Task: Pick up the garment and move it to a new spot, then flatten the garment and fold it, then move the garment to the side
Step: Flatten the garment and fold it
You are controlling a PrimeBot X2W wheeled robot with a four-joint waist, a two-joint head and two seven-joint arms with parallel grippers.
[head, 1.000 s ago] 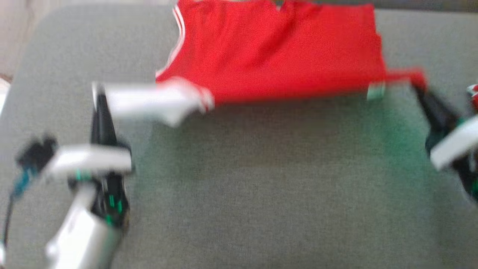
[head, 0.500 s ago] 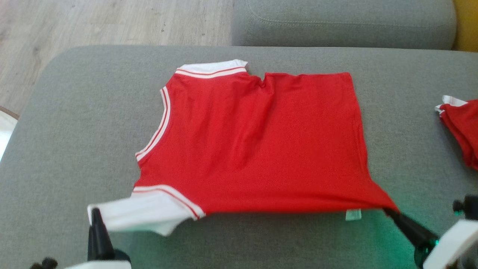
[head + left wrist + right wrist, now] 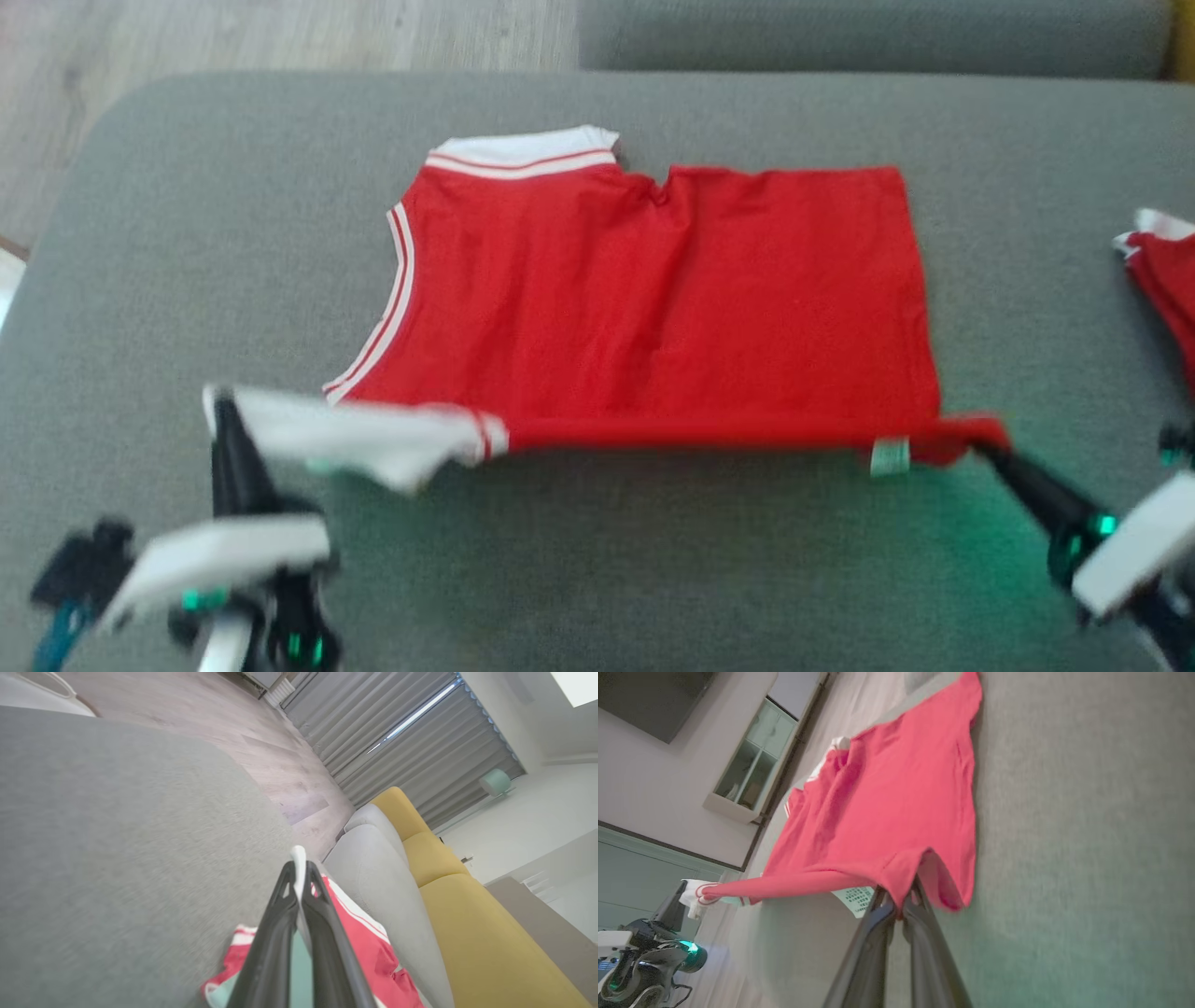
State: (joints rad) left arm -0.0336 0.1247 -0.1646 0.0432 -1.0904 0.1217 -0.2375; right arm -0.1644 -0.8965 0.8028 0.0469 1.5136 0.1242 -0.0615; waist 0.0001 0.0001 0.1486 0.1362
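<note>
The garment (image 3: 653, 299) is a red sleeveless top with white trim, spread on the grey cushion (image 3: 607, 560). Its near edge is lifted off the cushion and stretched taut between both grippers. My left gripper (image 3: 217, 403) is shut on the white-trimmed near left corner; in the left wrist view that gripper (image 3: 299, 872) pinches white fabric, with the garment (image 3: 369, 952) behind. My right gripper (image 3: 980, 446) is shut on the red near right corner. In the right wrist view that gripper (image 3: 900, 895) holds the bunched red hem of the garment (image 3: 887, 807), by a white care label (image 3: 854, 898).
A second red garment (image 3: 1162, 289) lies at the cushion's right edge. Wooden floor (image 3: 233, 37) shows beyond the far left, and another grey cushion (image 3: 840, 37) lies behind. A yellow sofa part (image 3: 467, 905) shows in the left wrist view.
Both grippers have drawn the garment's near edge toward me, and the rest now lies spread on the cushion. The head camera has shifted throughout.
</note>
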